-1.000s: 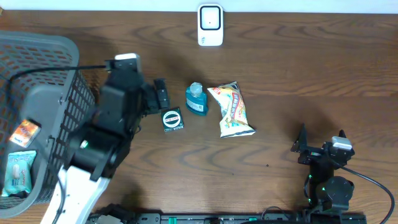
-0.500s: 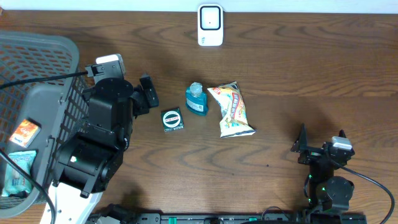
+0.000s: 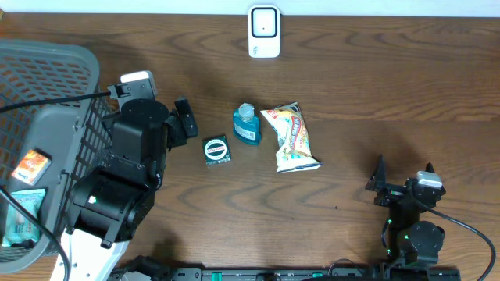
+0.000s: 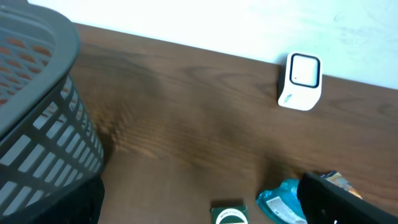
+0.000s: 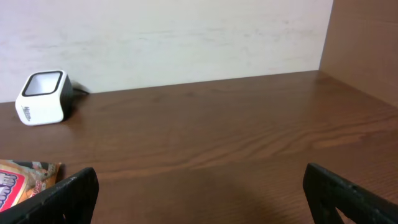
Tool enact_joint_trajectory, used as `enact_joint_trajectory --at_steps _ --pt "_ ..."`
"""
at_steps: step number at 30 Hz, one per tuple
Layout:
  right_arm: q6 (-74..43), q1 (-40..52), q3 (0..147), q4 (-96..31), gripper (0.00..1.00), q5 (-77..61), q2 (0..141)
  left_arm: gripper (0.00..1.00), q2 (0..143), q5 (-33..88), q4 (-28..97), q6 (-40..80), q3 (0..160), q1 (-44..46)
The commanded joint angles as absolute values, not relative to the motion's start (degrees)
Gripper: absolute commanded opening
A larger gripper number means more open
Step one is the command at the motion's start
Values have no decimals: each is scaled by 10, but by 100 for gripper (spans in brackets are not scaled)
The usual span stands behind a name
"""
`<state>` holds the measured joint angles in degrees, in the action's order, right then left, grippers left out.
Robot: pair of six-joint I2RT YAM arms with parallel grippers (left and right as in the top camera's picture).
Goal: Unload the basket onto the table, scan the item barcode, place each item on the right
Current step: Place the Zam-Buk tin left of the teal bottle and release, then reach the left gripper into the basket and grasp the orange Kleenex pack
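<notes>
Three items lie mid-table: a small dark green box (image 3: 216, 150) with a white ring, a teal bottle (image 3: 247, 125) on its side, and a yellow snack packet (image 3: 292, 138). The white barcode scanner (image 3: 264, 32) stands at the far edge. My left gripper (image 3: 181, 123) is open and empty, just left of the green box. In the left wrist view the box (image 4: 229, 214) and bottle (image 4: 283, 202) lie low between and beside the fingers (image 4: 348, 199), with the scanner (image 4: 301, 81) beyond. My right gripper (image 3: 402, 178) rests open and empty at the near right.
A grey mesh basket (image 3: 47, 70) fills the left side, close against the left arm. It holds an orange packet (image 3: 31, 165) and a pale green packet (image 3: 23, 215). The right wrist view shows the scanner (image 5: 43, 98), a corner of the snack packet (image 5: 25, 180) and a wall.
The left arm has drawn back to the left, away from the green box and toward the basket, then held still. The right arm has not moved.
</notes>
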<state>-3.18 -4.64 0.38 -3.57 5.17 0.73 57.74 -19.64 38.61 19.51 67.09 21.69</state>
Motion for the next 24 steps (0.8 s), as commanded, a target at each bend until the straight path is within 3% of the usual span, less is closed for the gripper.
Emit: enact_joint_trajectory --at_steps 1,7,15,20,24 --pt "-25 -48 3 -37 99 57 5 98 574 -205 371 198 670 216" --pt "-25 -48 3 -37 99 57 6 98 574 -205 336 198 676 216" --pt "-25 -48 3 -37 99 57 6 98 575 -347 321 170 768 198" --pt "-25 -48 3 -37 99 57 6 98 576 -391 348 174 817 114" --pt "-25 -48 3 -37 99 57 5 98 579 -385 409 260 821 2"
